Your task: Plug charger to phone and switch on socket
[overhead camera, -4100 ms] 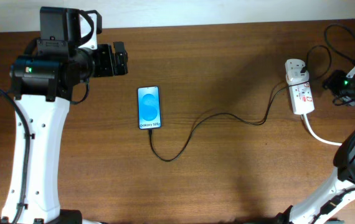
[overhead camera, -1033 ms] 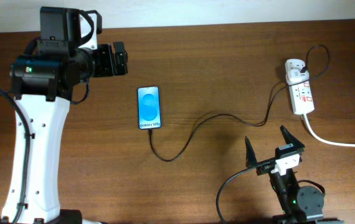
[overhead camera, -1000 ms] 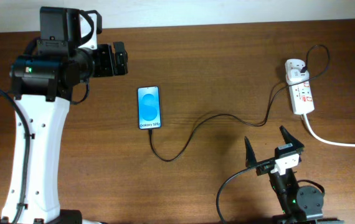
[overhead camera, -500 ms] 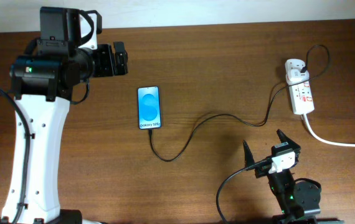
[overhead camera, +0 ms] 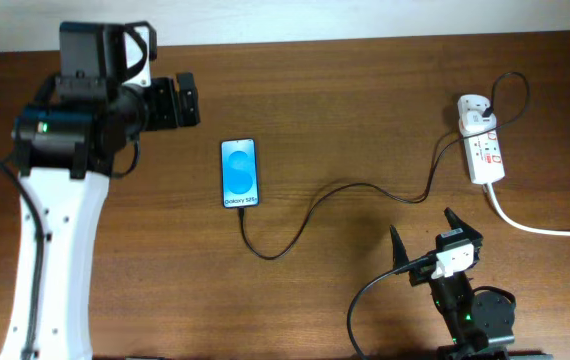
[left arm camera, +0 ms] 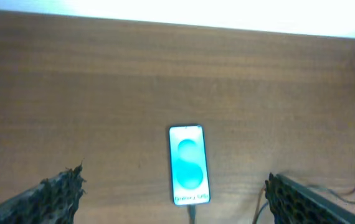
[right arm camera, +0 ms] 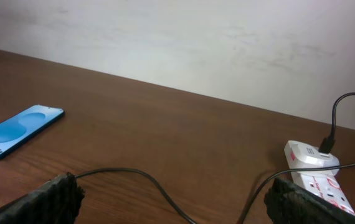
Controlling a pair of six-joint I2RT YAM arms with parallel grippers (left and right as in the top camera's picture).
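The phone lies flat mid-table with its light blue screen up. It also shows in the left wrist view and the right wrist view. The charger cable runs from the phone's bottom edge in a loop across the table. Its black plug sits in the white socket at the far right. My left gripper is open and empty, up and left of the phone. My right gripper is open and empty, near the front edge below the cable.
The socket's thick white cord runs off the right edge. The cable lies on the table ahead of my right fingers, with the socket ahead on the right. A pale wall stands behind the table.
The right arm has left the socket at the far right and now rests low at the front. In the last half second the left arm shifted slightly. Phone, cable and socket have not moved.
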